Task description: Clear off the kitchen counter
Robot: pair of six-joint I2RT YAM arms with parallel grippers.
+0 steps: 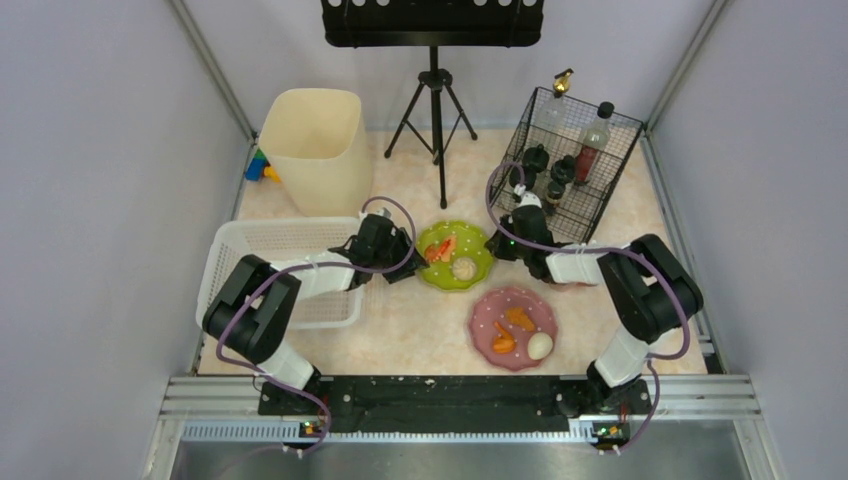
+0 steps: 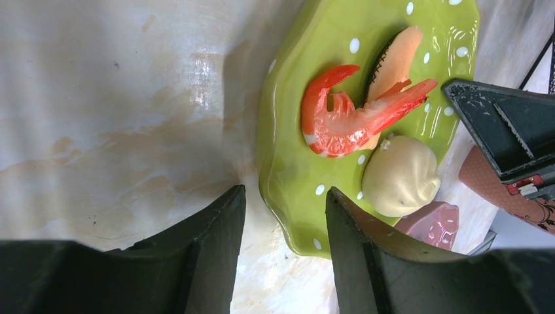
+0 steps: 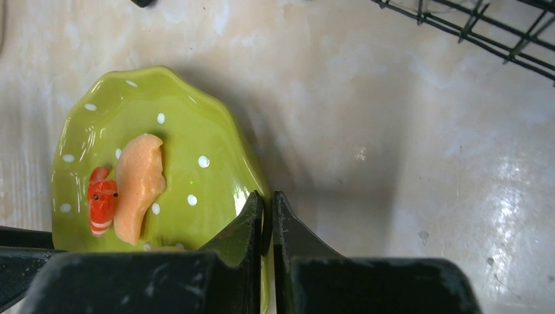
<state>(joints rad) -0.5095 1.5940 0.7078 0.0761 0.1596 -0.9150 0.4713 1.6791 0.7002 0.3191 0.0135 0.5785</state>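
Pinching the plate [image 3: 190,124] rim, right hand [image 3: 268,212] clamped tight on it, left hand [image 2: 285,199] half-open astride the opposite rim, counter [image 3: 425,144] just below both.

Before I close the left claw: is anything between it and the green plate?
Nothing visible. The left claw is open, with the rim of the green plate in the gap between its fingers; the right claw pinches the opposite rim.

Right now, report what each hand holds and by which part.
The right hand pinches the green plate by its rim. The left hand holds nothing: it stands open astride the opposite rim.
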